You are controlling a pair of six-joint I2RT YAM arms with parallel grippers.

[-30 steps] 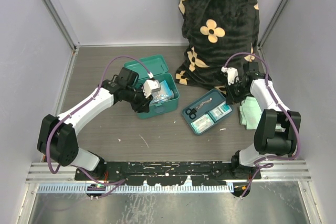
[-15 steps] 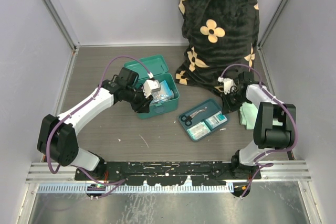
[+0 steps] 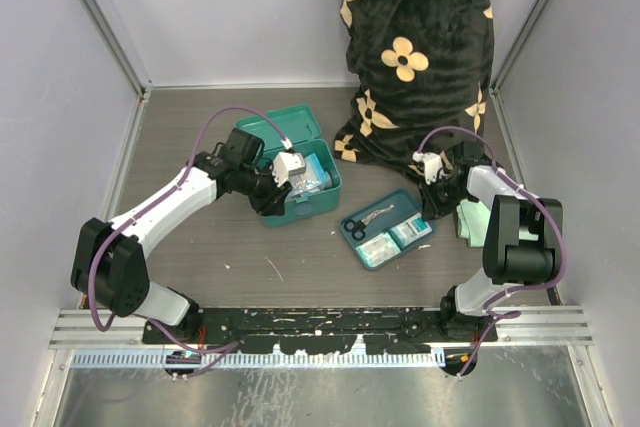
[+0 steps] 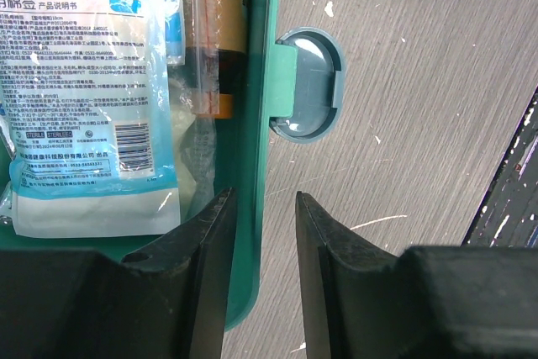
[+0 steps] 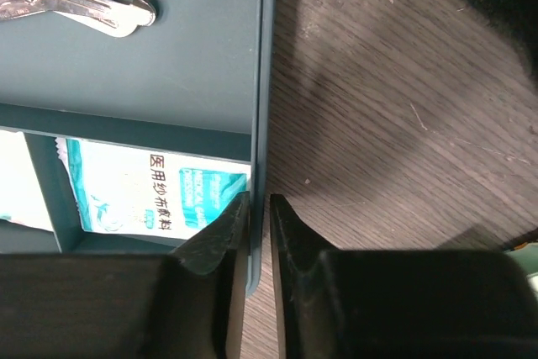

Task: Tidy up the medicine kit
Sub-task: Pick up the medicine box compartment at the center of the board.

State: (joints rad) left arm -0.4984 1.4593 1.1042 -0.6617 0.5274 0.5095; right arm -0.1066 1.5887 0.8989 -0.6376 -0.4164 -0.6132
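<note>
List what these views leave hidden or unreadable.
Medicine kit contents: top view, left gripper covers them.
Brown bottle: left wrist view, cut off by the top edge.
Pale green cloth: top view, right arm hides most.
Right gripper on tray wall: right wrist view, clamped or loose unclear.

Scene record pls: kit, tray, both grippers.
kit: medicine kit, lid open; swab packet and brown bottle inside
tray: divided tray, right of kit; tweezers, scissors, packets
left gripper: open, astride kit wall near latch
right gripper: pinching tray rim
</note>
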